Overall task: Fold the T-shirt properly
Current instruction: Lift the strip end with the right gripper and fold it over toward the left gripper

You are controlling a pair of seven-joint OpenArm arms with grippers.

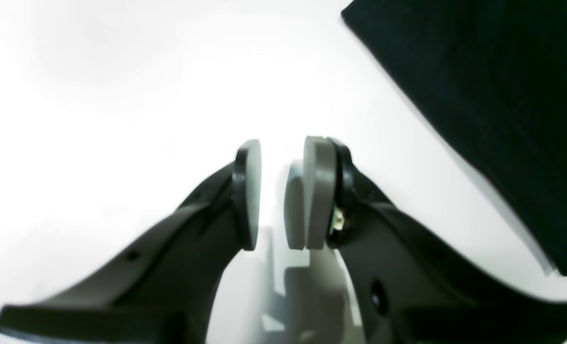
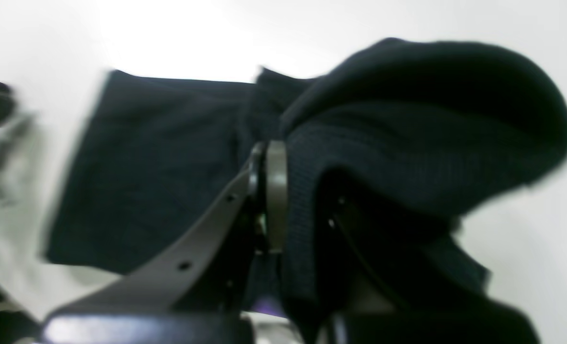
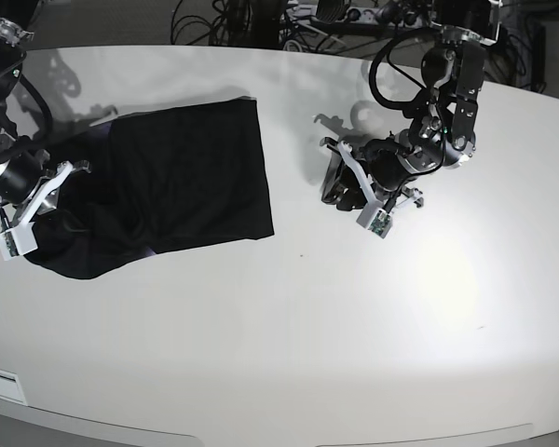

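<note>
1. Black cloth, the T-shirt (image 3: 182,182), lies partly folded at the far left of the white table (image 3: 289,335), its long side running left to right.
2. At its left end the right gripper (image 2: 283,200) pinches a bunched fold between pressed fingers.
3. Well right of the shirt's free edge, the left gripper (image 1: 281,191) hangs slightly spread, holding nothing.
4. The right arm is plainly nearer.

Base cam high, looks down on whole bench (image 3: 289,317). Wrist cams close behind each pincer. All three share T-shirt (image 3: 182,182).
</note>
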